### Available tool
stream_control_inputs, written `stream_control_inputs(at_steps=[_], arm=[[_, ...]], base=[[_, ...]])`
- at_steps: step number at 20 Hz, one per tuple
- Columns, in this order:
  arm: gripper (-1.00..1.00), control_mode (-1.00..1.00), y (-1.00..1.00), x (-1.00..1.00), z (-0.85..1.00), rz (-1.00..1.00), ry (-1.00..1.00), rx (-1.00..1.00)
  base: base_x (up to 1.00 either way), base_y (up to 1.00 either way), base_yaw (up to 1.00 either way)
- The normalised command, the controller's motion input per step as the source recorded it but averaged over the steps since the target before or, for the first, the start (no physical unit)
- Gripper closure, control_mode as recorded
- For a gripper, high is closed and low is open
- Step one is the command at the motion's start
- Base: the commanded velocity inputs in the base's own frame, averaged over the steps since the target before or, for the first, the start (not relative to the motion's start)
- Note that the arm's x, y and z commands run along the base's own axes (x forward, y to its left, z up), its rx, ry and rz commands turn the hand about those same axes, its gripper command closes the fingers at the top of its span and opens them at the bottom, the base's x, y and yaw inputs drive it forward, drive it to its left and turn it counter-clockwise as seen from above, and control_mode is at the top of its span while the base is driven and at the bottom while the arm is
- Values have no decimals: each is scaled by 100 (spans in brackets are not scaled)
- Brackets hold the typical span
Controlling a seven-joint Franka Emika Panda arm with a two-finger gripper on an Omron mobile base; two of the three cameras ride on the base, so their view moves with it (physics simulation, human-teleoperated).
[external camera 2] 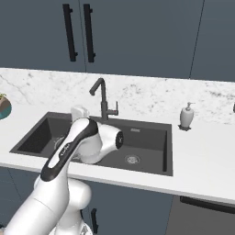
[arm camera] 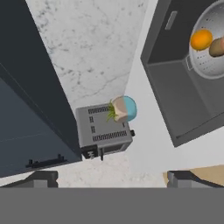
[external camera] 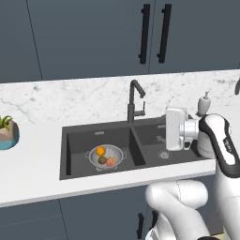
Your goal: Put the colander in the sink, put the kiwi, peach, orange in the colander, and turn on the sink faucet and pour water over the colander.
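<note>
The silvery colander [external camera: 107, 156] sits in the left basin of the dark sink [external camera: 75, 140]. In it lie the orange [external camera: 100, 151], the kiwi [external camera: 102, 160] and the peach [external camera: 111, 161]. The dark sink faucet [external camera: 135, 101] rises behind the divider between the basins. The water is out of view. My gripper [external camera: 161, 132] hovers above the right basin, level with the faucet's base and just right of it, pointing left. It is open with nothing between its fingers. The hand view has the colander [arm camera: 210, 48] with the orange [arm camera: 201, 39] and kiwi [arm camera: 217, 47] at its upper right.
A white soap dispenser [external camera: 203, 104] stands on the counter to the right of the sink. A teal plant pot [external camera: 8, 133] sits on the counter left of the sink, and a grey toaster [arm camera: 104, 129] stands beyond it. Dark cabinets hang above the marble backsplash.
</note>
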Motion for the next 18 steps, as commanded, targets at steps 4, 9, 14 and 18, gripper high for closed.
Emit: stream_control_inputs(at_steps=[4, 9, 14, 18], arm=[[-100, -100, -21, 24, 18, 0, 0, -2], [-100, -100, -6, 24, 3, 0, 0, 0], [-100, -100, 0, 43, -4, 0, -1, 0], [-100, -100, 0, 36, 0, 1, 0, 0]], base=[[0, 0, 0], [0, 0, 0], [0, 0, 0], [0, 0, 0]])
